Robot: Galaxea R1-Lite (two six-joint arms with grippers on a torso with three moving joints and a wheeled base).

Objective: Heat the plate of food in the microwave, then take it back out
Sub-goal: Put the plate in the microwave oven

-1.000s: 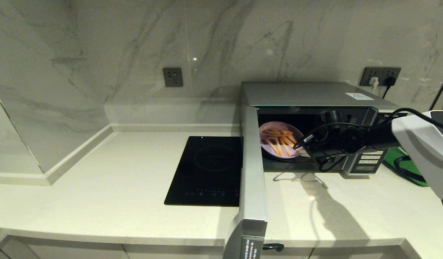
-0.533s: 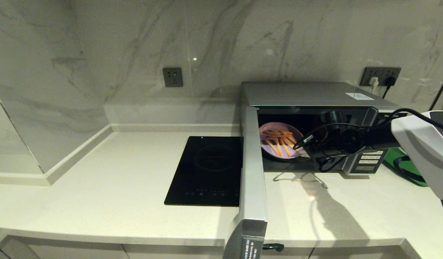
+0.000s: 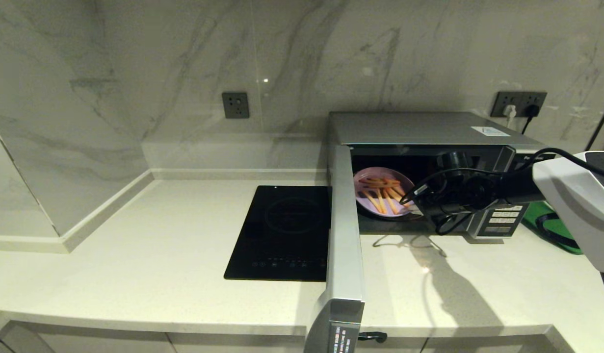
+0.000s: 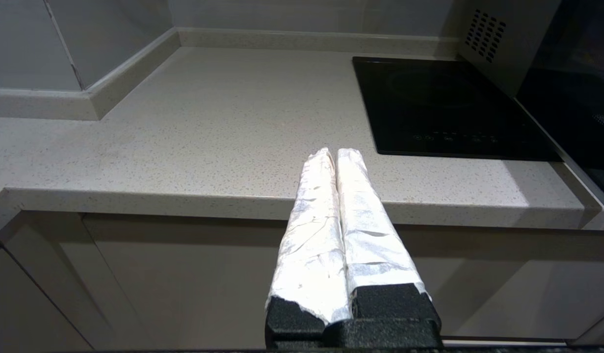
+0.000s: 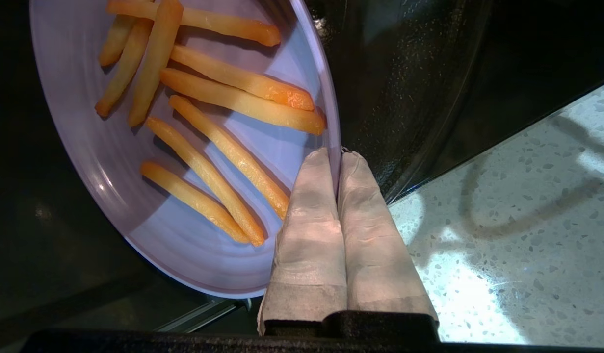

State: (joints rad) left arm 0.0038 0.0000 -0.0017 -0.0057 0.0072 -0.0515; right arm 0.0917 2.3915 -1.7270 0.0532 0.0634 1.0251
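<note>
The pale speckled tabletop runs along a marble wall and carries everything here. On its right side stands the microwave, a silver-grey box with its door swung wide toward the front edge, so the dark inside is open to view. Left of it, set flat in the tabletop and just beside the open door, lies a black glass hob. At the far right, partly hidden behind the white right arm, a green tray shows beside the microwave's button panel. Two wall sockets sit on the marble, one toward the middle and one behind the microwave with plugs in it. The plate of food, round and pale lilac with orange sticks on it, rests inside the microwave near the front of the opening. The right pincer reaches into that opening, its two wrapped fingers closed narrow on the near rim of the plate, one on the upper face and one beneath. The left pincer hangs in front of the tabletop's edge, well away from the microwave's opening, its wrapped fingers pressed together with nothing between them.
</note>
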